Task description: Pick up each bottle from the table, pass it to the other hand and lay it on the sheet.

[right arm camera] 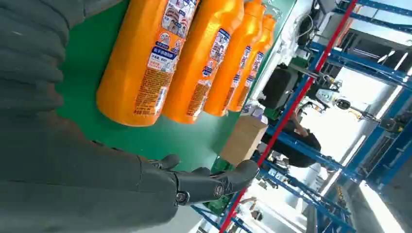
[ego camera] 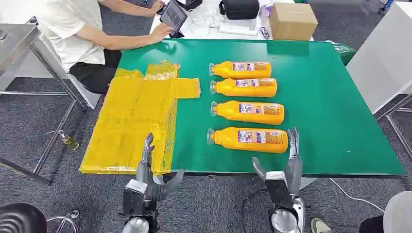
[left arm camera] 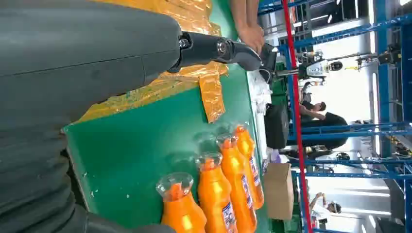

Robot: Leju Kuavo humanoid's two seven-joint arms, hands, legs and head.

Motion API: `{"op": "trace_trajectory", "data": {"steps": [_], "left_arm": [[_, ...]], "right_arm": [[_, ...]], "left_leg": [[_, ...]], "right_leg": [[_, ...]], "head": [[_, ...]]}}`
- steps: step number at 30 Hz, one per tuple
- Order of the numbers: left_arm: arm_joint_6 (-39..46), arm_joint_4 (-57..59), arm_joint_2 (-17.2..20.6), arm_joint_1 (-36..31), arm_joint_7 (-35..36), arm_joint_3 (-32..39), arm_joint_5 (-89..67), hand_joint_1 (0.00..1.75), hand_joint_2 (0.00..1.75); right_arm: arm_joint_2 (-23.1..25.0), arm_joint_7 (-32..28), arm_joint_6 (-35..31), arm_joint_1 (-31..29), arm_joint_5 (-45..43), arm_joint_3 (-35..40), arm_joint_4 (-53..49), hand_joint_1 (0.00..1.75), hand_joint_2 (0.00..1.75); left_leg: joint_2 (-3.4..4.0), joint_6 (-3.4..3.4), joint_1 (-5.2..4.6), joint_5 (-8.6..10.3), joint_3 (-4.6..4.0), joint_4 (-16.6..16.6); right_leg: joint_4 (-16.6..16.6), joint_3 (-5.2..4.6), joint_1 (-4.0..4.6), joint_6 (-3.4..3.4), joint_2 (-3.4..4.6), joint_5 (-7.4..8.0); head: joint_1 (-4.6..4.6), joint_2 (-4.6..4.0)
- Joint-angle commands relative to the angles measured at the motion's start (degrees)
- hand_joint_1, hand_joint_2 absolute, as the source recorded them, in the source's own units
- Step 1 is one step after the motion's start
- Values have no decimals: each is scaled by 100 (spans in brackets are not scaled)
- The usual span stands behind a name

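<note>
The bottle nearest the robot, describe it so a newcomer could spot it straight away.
On the green table, right of the yellow sheet, four orange bottles lie in a column. It is the bottle at the near edge, its base just beside the right hand, caps pointing toward the sheet.

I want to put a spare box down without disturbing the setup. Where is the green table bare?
Widest bare patch: the green table right of the four bottles, out to its right and far edges. A narrower strip lies between the yellow sheet and the bottle caps. The bottle row is crowded, with the right hand by the nearest base.
</note>
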Motion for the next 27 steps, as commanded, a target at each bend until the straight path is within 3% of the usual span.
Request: {"op": "trace_trajectory", "data": {"steps": [1, 8, 20, 27], "left_arm": [[1, 91, 120, -66, 24, -77, 13, 0, 175], [16, 125, 112, -83, 33, -84, -5, 0, 175], [-54, 233, 67, -205, 44, -43, -31, 0, 175], [-151, 497, -22, -551, 47, -105, -48, 0, 175]], "right_arm": [[25, 16, 18, -91, -54, -55, 250, 0, 175], [19, 21, 10, -109, -23, -7, 323, 0, 175], [-455, 645, -129, -513, 927, 87, 605, 0, 175], [-1145, 1548, -216, -1466, 2232, 219, 1991, 0, 175]], "left_leg": [[8, 6, 2, -9, 28, -6], [11, 9, 3, -15, 45, -8], [8, 7, 1, -6, 23, -5], [12, 9, -1, -1, 21, -6]], "right_leg": [[-9, 28, 6, -15, 1, -7], [-11, 44, 9, -22, 1, -11], [-8, 24, 4, -14, 1, -3], [-12, 21, 2, -9, 6, 4]], "head": [[2, 0], [2, 0], [2, 0], [2, 0]]}}
